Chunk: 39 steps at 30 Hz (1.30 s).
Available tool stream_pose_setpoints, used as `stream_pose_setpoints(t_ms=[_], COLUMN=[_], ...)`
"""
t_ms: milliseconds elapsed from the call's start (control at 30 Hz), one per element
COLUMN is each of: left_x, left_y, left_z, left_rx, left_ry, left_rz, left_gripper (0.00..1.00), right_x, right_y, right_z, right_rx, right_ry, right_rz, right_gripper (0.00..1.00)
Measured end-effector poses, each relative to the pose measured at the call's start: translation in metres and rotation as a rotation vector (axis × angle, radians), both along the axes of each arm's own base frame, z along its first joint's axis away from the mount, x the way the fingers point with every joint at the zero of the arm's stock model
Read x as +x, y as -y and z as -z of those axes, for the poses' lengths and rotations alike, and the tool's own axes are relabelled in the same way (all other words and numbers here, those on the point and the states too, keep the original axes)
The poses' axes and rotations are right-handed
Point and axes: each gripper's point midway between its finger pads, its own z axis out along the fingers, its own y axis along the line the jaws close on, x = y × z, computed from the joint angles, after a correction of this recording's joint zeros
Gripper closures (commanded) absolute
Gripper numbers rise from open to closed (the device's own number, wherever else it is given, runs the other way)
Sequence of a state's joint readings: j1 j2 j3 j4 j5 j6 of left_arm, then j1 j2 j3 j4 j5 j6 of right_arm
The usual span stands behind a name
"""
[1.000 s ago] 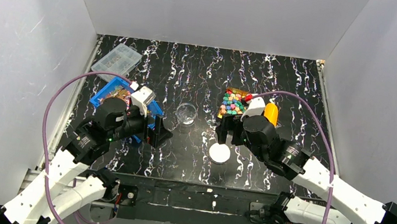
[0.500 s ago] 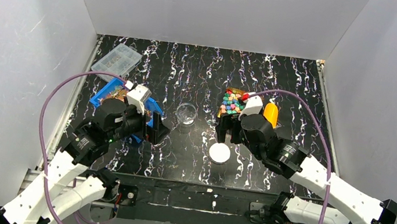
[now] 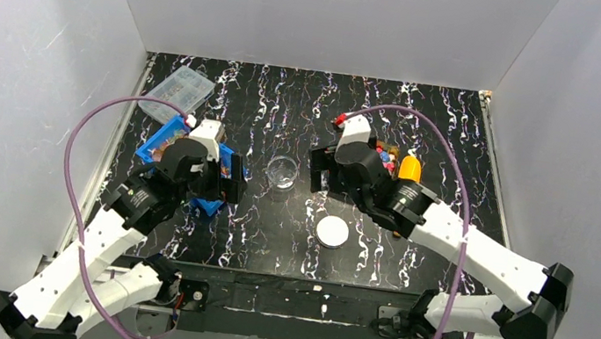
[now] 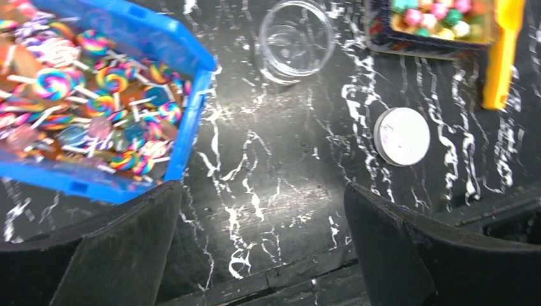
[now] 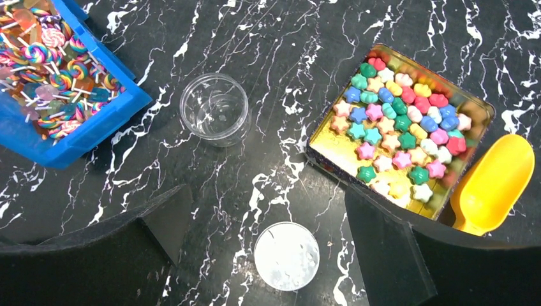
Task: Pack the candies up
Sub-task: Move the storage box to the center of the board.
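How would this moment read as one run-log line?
left gripper: open, empty | right gripper: open, empty | candies: in tin | jar: empty | lid: off jar

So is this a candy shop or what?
Probably a robot test booth: white walls box in a black marbled table, with the left arm and right arm mounted at its near edge.
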<state>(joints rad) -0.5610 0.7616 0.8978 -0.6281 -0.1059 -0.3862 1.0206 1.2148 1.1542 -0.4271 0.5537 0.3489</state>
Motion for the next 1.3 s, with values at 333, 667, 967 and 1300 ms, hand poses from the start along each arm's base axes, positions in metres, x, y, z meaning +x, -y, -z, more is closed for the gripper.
stream_pose_setpoints(t_ms=[333, 667, 967, 1300], left_x=[0.015, 0.014, 0.016, 0.019], left_y=[-0.041, -0.093, -0.114, -0.137], left_z=[-0.024, -0.011, 0.014, 0.049], left_rx=[0.14, 0.154, 0.122, 0.112], left_ry=[-0.058, -0.199, -0.346, -0.493], left_rz=[-0.272, -0.507, -0.62, -0.722], left_gripper=[0.08, 0.25, 0.33, 0.37], right_x=[0.028, 0.043, 0.054, 0.055], right_y=[-0.032, -0.045, -0.058, -0.061], right_z=[0.026, 0.045, 0.054, 0.068], right_rx=[-0.063, -0.071, -0.063, -0.073], right_ry=[-0.096, -0.17, -0.21, -0.25], right_rz=[-0.043, -0.085, -0.12, -0.155], right_gripper=[0.0, 0.0, 0.0, 0.04])
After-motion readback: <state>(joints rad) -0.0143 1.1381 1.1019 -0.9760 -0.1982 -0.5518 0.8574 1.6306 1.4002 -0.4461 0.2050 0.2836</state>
